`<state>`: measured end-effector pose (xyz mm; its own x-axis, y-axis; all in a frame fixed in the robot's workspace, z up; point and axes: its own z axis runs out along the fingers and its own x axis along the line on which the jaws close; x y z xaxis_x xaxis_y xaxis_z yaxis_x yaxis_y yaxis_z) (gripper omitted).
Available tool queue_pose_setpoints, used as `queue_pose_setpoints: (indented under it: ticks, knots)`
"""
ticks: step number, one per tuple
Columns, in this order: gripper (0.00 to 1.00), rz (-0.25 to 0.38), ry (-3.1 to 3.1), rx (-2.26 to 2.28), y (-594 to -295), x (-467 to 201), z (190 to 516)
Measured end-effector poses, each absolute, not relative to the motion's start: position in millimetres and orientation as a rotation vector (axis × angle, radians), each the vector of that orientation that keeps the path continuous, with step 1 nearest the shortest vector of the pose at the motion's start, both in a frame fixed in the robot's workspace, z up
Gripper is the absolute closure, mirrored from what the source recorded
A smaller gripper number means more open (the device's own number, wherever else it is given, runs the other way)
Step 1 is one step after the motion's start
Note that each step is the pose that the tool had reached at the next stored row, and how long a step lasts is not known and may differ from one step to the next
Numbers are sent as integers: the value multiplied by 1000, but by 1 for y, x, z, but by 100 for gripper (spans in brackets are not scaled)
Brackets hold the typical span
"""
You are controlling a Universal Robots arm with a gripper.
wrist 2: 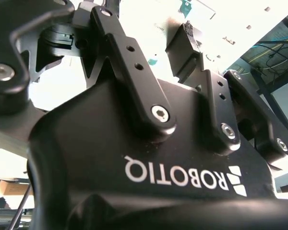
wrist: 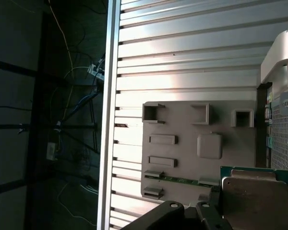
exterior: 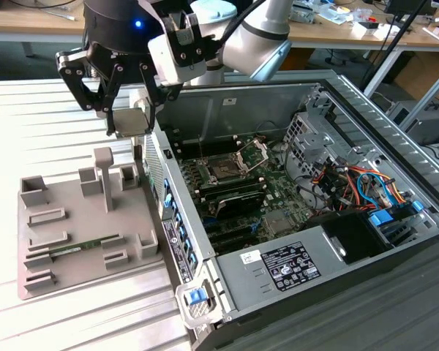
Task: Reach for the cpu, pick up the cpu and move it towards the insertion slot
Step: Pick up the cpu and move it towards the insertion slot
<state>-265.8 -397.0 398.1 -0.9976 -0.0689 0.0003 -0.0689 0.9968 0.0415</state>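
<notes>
Currently hand [exterior: 131, 126] narrowed on cpu [exterior: 133, 122] edges, holding it clear above grey fixture tray [exterior: 58, 241], about ten o'clock from insertion slot [exterior: 225, 172] in exterior view, probably high enough to pass over computer case wall [exterior: 177, 234].

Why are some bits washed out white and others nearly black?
Exterior view: glare bleaches the ribbed table at the exterior view's left. Second wrist view: the backdrop is blown out white. First wrist view: the room beyond the table's edge is dark, and the cpu looks dull.
</notes>
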Motion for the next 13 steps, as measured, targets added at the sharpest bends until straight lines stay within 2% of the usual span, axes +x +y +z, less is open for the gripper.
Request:
queue_pose_setpoints:
  ticks: [13]
  knots:
    - [45, -65, -3137, 108, -397, -253, 398]
